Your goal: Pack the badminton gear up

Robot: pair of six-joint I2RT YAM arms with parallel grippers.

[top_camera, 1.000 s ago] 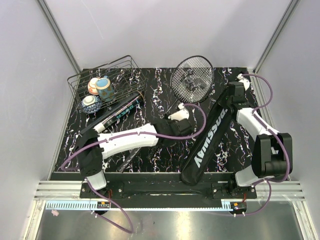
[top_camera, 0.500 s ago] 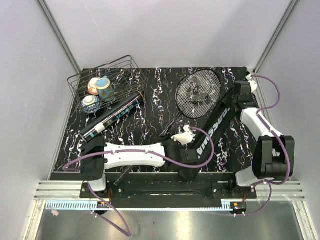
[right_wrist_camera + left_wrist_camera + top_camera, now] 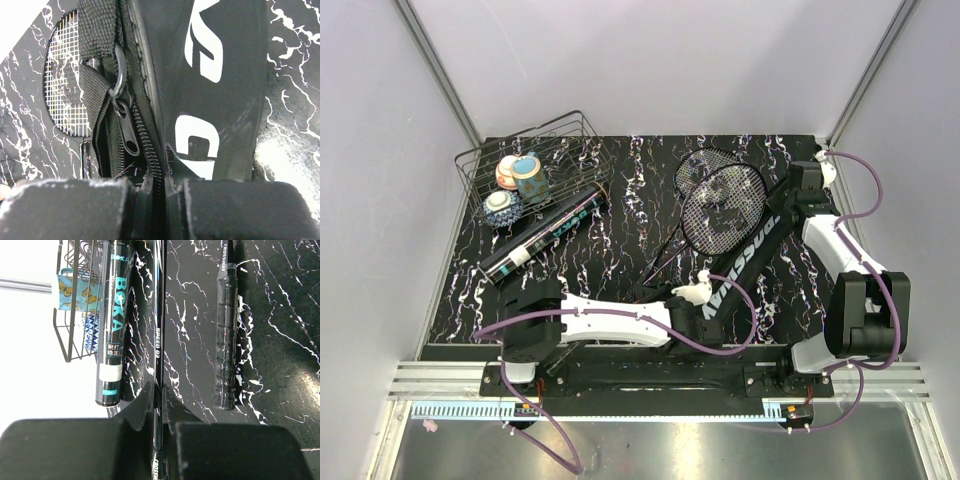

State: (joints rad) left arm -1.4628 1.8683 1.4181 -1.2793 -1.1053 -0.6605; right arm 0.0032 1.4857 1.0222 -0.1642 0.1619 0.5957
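Two rackets are outside the CROSSWAY bag (image 3: 750,250) and the long black tube (image 3: 545,235) lies apart at the left of the table (image 3: 620,200), so the packing looks barely begun. No shuttlecock can be seen in any view.

The left gripper (image 3: 159,390) is pinched tight on the thin shaft of one racket (image 3: 159,330), near the middle of the front edge. The right gripper (image 3: 159,172), at the far right, is clamped on the bag's edge beside the zipper pull (image 3: 127,135), where the seam appears parted.

The held racket runs diagonally, its shaft passing through the jaws with the strung head (image 3: 723,208) toward the far right, just beside the bag. The second racket (image 3: 705,168) lies roughly parallel, its wrapped grip (image 3: 225,340) flat on the table near the held shaft. Which head belongs to which shaft cannot be told for certain.

The bag's long axis follows the same diagonal, from far right to near centre. The tube slants likewise, its far end by the wire basket (image 3: 480,160) of bowls (image 3: 515,175).
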